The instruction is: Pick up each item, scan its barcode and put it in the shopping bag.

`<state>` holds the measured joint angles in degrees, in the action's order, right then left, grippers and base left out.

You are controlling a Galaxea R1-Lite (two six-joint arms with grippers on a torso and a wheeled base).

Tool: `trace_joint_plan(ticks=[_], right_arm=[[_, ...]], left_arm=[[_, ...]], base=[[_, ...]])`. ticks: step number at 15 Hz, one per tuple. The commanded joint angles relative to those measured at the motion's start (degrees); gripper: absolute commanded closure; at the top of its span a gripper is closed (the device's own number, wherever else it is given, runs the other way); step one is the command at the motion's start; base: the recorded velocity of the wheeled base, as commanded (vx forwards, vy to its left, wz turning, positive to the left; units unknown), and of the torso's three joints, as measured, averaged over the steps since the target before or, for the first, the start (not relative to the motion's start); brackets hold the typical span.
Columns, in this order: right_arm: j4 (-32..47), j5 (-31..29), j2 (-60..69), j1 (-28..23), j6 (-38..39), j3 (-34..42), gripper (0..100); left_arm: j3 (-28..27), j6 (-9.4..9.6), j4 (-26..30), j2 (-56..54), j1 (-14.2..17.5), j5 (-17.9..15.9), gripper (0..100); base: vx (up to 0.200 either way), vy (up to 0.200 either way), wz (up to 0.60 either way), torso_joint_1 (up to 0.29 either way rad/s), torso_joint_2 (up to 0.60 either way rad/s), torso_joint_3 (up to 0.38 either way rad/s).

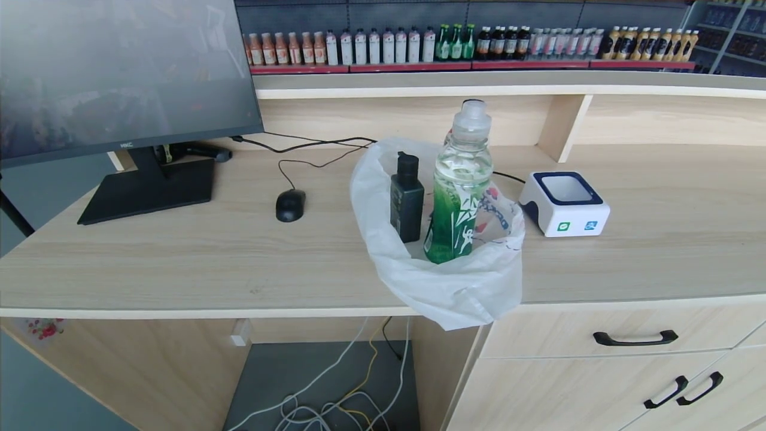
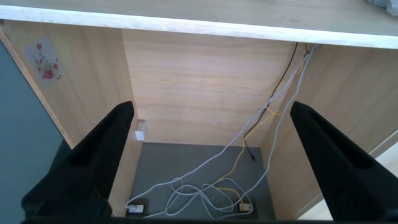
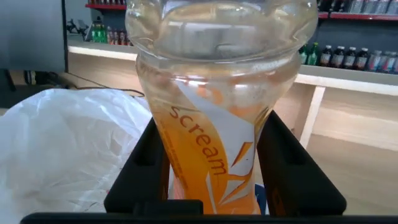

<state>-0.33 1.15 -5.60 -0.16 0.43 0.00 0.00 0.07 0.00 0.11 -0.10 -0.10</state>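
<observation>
One counter (image 1: 179, 263) of pale wood carries all items; the bag (image 1: 455, 287) serves as the reference for every place below.

1. Monitor (image 1: 119, 72): on the counter, well to the left of the bag and farther back, on a black foot.
2. Shelf (image 1: 467, 43): behind the counter, far beyond the bag, lined with a row of bottles.
3. Drawers (image 1: 598, 359): below the counter edge, under and right of the bag.
4. Bag: white plastic, mouth open, at the front of the counter; its lower fold hangs over the front edge.
5. Green bottle (image 1: 458, 203): upright inside the bag, on its right side, with a clear cap.
6. Black bottle (image 1: 407, 200): upright inside the bag, just left of the green bottle.
7. Orange bottle (image 3: 211, 81): upright and clamped between the two fingers of the right gripper (image 3: 211, 143). The bag (image 3: 68, 149) lies just beside it. Whether its base is inside the bag cannot be told.
8. Scanner (image 1: 564, 203): white box with a dark-rimmed window, on the counter just right of the bag.
9. Mouse (image 1: 290, 205): black, left of the bag, between bag and monitor foot.
10. Left gripper (image 2: 211, 112): below counter level, facing the recess with loose cables (image 2: 205, 186); its fingers (image 2: 99, 155) are spread wide with nothing between them.
</observation>
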Motion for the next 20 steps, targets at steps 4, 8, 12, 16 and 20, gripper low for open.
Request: trace_joint_plan(ticks=[4, 8, 12, 16, 20], right_arm=[[-0.02, 0.0, 5.6, 0.6, 0.89, 0.0, 0], [-0.02, 0.0, 5.6, 0.6, 0.98, 0.0, 0], [-0.02, 0.0, 5.6, 0.6, 0.98, 0.0, 0], [-0.02, 0.0, 5.6, 0.6, 0.89, 0.0, 0], [0.07, 0.0, 5.6, 0.6, 0.98, 0.0, 0]], left_arm=[[0.0, -0.07, 0.0, -0.02, 0.01, 0.01, 0], [0.0, 0.01, 0.0, -0.02, 0.01, 0.01, 0], [0.0, -0.07, 0.0, -0.02, 0.01, 0.01, 0], [0.0, -0.16, 0.09, -0.02, 0.01, 0.01, 0], [0.0, -0.16, 0.0, -0.02, 0.01, 0.01, 0]], base=[[-0.2, 0.0, 0.0, 0.01, 0.0, -0.002], [0.0, -0.05, 0.0, -0.003, 0.0, 0.001], [0.0, -0.2, 0.0, 0.011, 0.01, -0.001], [0.0, -0.2, 0.0, -0.001, 0.0, -0.001], [0.0, -0.2, 0.0, 0.005, 0.0, -0.001]])
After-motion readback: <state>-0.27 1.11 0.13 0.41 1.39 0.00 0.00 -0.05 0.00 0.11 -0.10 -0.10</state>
